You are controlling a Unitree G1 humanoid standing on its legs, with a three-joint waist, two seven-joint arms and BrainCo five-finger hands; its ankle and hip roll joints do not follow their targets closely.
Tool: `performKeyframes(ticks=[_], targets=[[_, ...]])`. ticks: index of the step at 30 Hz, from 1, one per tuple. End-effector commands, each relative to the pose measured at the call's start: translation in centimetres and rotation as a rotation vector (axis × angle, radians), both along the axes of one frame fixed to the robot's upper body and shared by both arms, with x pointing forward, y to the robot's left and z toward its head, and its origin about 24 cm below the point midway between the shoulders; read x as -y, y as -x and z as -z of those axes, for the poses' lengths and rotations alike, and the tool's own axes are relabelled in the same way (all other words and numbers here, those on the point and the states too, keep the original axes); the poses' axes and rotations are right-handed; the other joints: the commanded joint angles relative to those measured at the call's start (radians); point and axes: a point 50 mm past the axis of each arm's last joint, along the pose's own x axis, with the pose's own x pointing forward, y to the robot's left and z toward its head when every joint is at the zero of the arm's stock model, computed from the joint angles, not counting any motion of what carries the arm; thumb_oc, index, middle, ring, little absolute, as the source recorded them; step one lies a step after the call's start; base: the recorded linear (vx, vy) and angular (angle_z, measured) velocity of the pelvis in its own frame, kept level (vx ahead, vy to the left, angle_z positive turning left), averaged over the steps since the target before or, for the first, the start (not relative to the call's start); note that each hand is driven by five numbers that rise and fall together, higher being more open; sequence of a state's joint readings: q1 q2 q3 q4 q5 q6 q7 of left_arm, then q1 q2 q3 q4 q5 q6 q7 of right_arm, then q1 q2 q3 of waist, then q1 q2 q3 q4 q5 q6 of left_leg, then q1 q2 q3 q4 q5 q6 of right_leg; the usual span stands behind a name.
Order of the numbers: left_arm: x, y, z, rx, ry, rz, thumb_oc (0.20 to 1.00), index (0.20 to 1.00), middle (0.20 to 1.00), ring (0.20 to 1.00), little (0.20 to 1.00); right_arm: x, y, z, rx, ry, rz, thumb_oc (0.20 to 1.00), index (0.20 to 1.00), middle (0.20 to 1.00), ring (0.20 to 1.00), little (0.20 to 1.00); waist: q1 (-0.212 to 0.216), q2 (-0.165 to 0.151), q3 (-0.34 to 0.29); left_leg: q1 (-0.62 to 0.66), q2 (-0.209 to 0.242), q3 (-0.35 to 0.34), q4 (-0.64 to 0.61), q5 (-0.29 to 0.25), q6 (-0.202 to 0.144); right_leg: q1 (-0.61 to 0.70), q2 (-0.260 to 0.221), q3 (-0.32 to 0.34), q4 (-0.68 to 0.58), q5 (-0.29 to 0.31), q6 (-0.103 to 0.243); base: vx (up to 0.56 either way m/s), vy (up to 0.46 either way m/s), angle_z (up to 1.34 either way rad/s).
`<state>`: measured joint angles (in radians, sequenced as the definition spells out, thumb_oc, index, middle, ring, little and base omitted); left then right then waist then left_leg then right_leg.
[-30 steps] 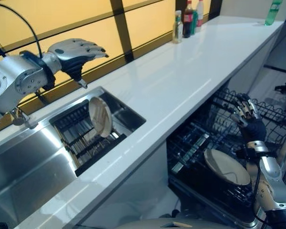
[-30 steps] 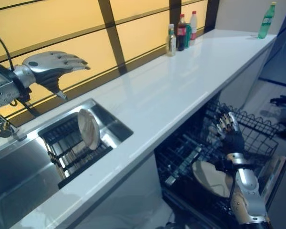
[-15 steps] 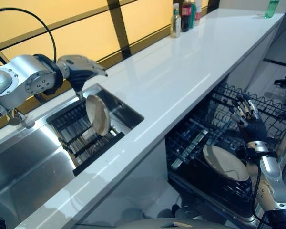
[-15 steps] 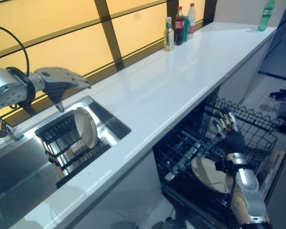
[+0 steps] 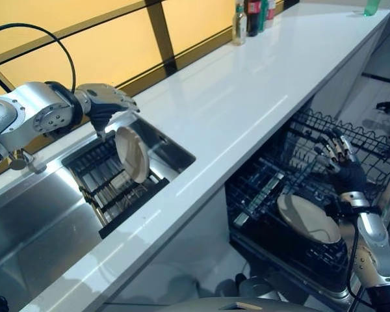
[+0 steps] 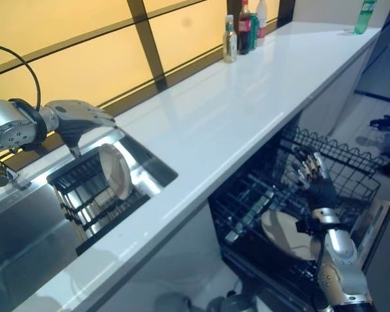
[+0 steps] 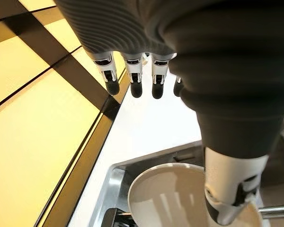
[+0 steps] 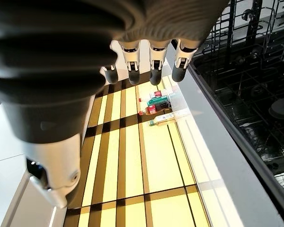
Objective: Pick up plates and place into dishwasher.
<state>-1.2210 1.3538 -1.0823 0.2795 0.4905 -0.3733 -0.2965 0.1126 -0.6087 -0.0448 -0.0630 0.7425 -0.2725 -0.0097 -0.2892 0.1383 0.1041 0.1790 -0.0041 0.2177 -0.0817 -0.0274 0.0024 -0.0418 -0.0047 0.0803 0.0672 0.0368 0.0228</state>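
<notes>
Nearest, the open dishwasher [image 5: 273,195] below the counter's front edge: black wire lower rack pulled out, one round beige plate [image 5: 309,219] lying tilted in it, face up and toward the counter. The right hand [image 5: 337,159] is raised above that rack, palm toward the counter, fingers spread straight and apart, holding nothing. Further back, the steel sink [image 5: 45,221] is let into the white glossy counter [image 5: 247,84], with a black ribbed drying rack [image 5: 110,182] in its right-hand end. A second plate [image 5: 131,153], round, matte beige, stands on edge in this rack, its face turned toward the counter's far end. The left hand [image 5: 107,104] hangs just over the plate's top rim, fingers extended, thumb [image 7: 227,198] down across the plate's face; not clamped. At the counter's far end, several bottles [image 5: 247,16] by the yellow panelled wall.
</notes>
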Motion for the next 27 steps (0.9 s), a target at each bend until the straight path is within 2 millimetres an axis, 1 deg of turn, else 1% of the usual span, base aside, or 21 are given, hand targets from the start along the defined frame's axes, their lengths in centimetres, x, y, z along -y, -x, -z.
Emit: performKeyframes(ticks=[1, 5, 12, 17, 23, 27], targets=[[-2.0, -0.3, -1.2, 0.115, 0.022, -0.050, 1.000, 1.000, 1.000, 1.000, 1.000, 1.4, 0.0, -3.2, 0.126, 0.049, 0.002, 1.000, 1.000, 1.000, 1.000, 1.000, -0.019, -0.010, -0.033, -0.082, 0.019, -0.032, 0.077, -0.002, 0.010, -0.006, -0.035, 0.017, 0.079, -0.037, 0.084, 0.01, 0.033, -0.01], [-2.3, -0.3, 0.0, 0.098, 0.039, -0.061, 1.000, 1.000, 1.000, 1.000, 1.000, 1.9, -0.1, -3.7, 0.130, 0.064, 0.007, 1.000, 1.000, 1.000, 1.000, 1.000, -0.026, -0.001, -0.021, -0.084, 0.018, -0.025, 0.082, 0.000, 0.007, -0.010, -0.035, 0.019, 0.083, -0.041, 0.082, 0.02, 0.032, -0.03], [-3.0, -0.4, 2.5, 0.107, 0.115, -0.083, 1.000, 1.000, 1.000, 1.000, 1.000, 2.5, 0.4, -3.8, 0.129, 0.088, 0.016, 1.000, 1.000, 1.000, 1.000, 1.000, -0.043, 0.009, -0.007, -0.082, 0.017, -0.022, 0.084, 0.006, 0.005, -0.010, -0.035, 0.030, 0.089, -0.045, 0.079, 0.05, 0.022, -0.06], [-3.4, -0.7, 4.7, 0.092, 0.129, -0.102, 1.000, 1.000, 1.000, 1.000, 1.000, 3.1, 0.4, -4.6, 0.146, 0.115, 0.010, 1.000, 1.000, 1.000, 1.000, 1.000, -0.066, 0.028, 0.014, -0.089, 0.015, -0.015, 0.083, 0.013, 0.000, -0.029, -0.038, 0.039, 0.102, -0.052, 0.077, 0.01, 0.059, -0.04], [-3.8, -0.9, 5.7, 0.105, 0.153, -0.133, 1.000, 1.000, 1.000, 1.000, 1.000, 3.6, 0.3, -5.6, 0.169, 0.153, 0.008, 1.000, 1.000, 1.000, 1.000, 1.000, -0.084, 0.052, 0.039, -0.096, 0.007, -0.013, 0.084, 0.018, -0.003, -0.045, -0.041, 0.050, 0.117, -0.063, 0.073, 0.01, 0.067, -0.04], [-4.3, -0.9, 6.4, 0.099, 0.112, -0.157, 1.000, 1.000, 1.000, 1.000, 1.000, 3.9, 0.2, -6.4, 0.181, 0.177, 0.005, 1.000, 1.000, 1.000, 1.000, 1.000, -0.097, 0.066, 0.053, -0.096, 0.003, -0.006, 0.084, 0.023, -0.007, -0.051, -0.043, 0.056, 0.122, -0.066, 0.072, 0.02, 0.050, -0.09]])
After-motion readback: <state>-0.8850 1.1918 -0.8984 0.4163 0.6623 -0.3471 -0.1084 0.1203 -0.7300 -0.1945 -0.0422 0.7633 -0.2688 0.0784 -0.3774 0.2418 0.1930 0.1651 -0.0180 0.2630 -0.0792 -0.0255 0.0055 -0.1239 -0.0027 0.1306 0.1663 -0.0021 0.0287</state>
